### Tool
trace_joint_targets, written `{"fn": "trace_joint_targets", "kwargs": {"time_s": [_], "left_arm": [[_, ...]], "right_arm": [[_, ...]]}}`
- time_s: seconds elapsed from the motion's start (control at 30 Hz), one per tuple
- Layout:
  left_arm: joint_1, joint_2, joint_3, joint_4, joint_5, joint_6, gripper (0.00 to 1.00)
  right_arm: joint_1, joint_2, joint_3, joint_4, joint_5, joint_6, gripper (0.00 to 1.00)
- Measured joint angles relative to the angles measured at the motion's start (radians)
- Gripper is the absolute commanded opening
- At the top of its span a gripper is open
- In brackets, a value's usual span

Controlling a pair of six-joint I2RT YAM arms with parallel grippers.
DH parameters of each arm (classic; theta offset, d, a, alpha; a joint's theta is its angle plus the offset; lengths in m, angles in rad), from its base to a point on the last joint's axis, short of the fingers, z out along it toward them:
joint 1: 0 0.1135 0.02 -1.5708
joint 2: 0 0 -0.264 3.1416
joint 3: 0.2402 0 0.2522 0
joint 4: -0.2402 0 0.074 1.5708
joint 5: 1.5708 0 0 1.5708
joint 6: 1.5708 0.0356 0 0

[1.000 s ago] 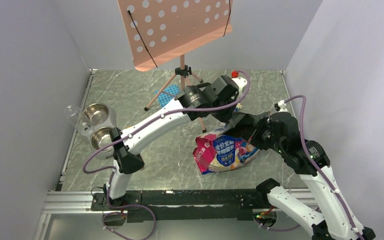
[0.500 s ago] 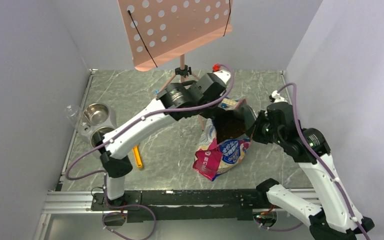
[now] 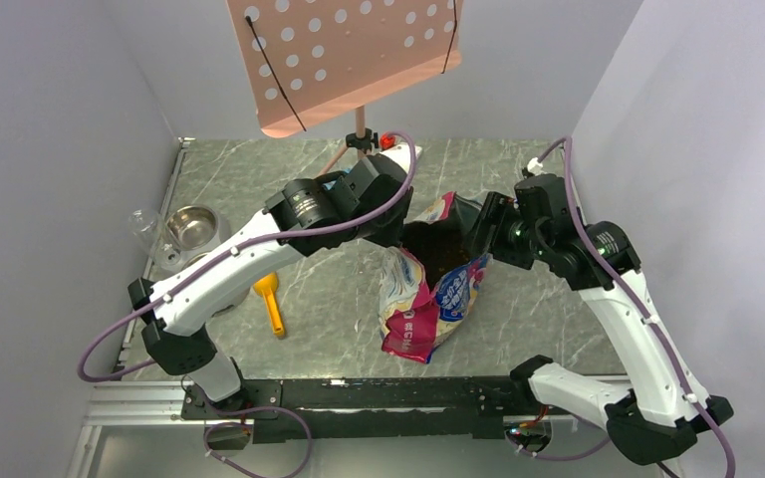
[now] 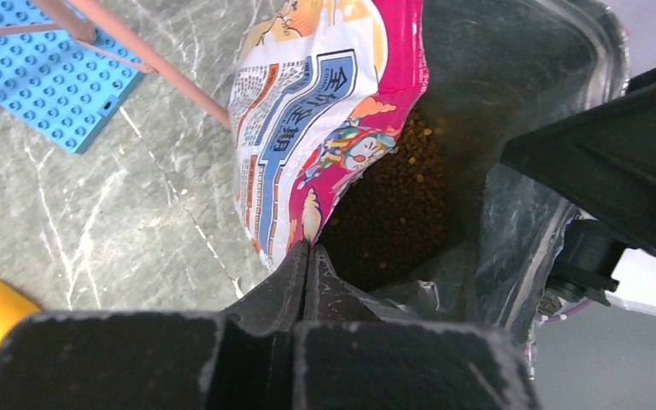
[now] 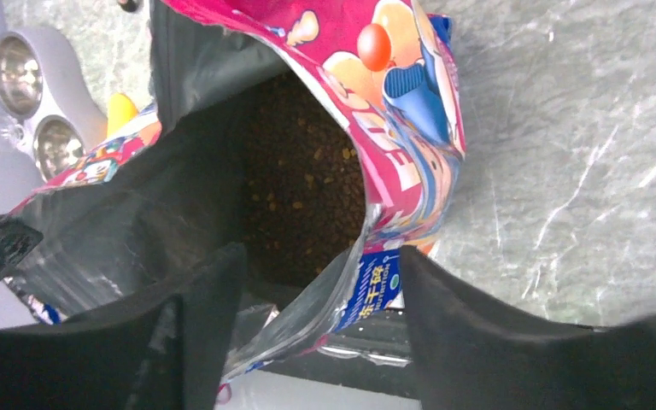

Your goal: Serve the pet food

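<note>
The pink-and-blue foil bag [image 3: 426,304] stands upright mid-table with its mouth pulled wide. The pet food [image 3: 436,255] fills its inside as a dark brown mass of kibble [image 4: 393,201] [image 5: 299,184]. My left gripper [image 3: 399,235] [image 4: 307,249] is shut on the bag's left rim. My right gripper [image 3: 480,235] [image 5: 320,254] is open at the opposite side of the mouth. The bag's right rim [image 5: 350,282] hangs loose between its spread fingers. A yellow scoop [image 3: 271,300] lies on the table left of the bag.
A double steel bowl stand [image 3: 187,231] [image 5: 19,75] sits at the left edge, partly under my left arm. A pink perforated board on a tripod [image 3: 349,55] rises at the back. A blue baseplate [image 4: 43,68] lies by a tripod leg. Walls close in on both sides.
The bag's mouth has gone from partly open to wide open. My left gripper closed on the rim and pulled left. My right gripper let go and opened.
</note>
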Motion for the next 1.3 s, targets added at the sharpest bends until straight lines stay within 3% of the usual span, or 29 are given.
{"fn": "trace_joint_targets", "kwargs": {"time_s": [0.13, 0.4, 0.67, 0.7, 0.77, 0.8, 1.1, 1.3], "left_arm": [[0.000, 0.004, 0.002, 0.016, 0.023, -0.002, 0.00], [0.001, 0.009, 0.006, 0.020, 0.037, 0.010, 0.00], [0.001, 0.016, 0.015, 0.022, 0.048, 0.026, 0.00], [0.001, 0.019, 0.018, 0.022, 0.051, 0.030, 0.00], [0.001, 0.023, 0.023, 0.022, 0.056, 0.036, 0.00], [0.001, 0.023, 0.023, 0.022, 0.059, 0.039, 0.00], [0.021, 0.023, 0.020, 0.069, 0.156, 0.054, 0.02], [0.020, 0.082, 0.103, 0.103, 0.283, 0.069, 0.36]], "right_arm": [[0.000, 0.037, 0.028, -0.043, 0.037, 0.053, 0.79], [0.000, 0.145, 0.070, -0.137, 0.172, 0.127, 0.61], [0.013, 0.160, 0.057, -0.181, 0.235, 0.207, 0.33], [0.018, 0.169, 0.057, -0.183, 0.239, 0.220, 0.27], [0.027, 0.189, 0.057, -0.185, 0.243, 0.243, 0.02], [0.031, 0.193, 0.057, -0.183, 0.244, 0.245, 0.00], [-0.013, 0.214, 0.137, -0.265, 0.272, 0.153, 0.00], [-0.225, 0.311, 0.387, -0.301, 0.262, -0.111, 0.00]]}}
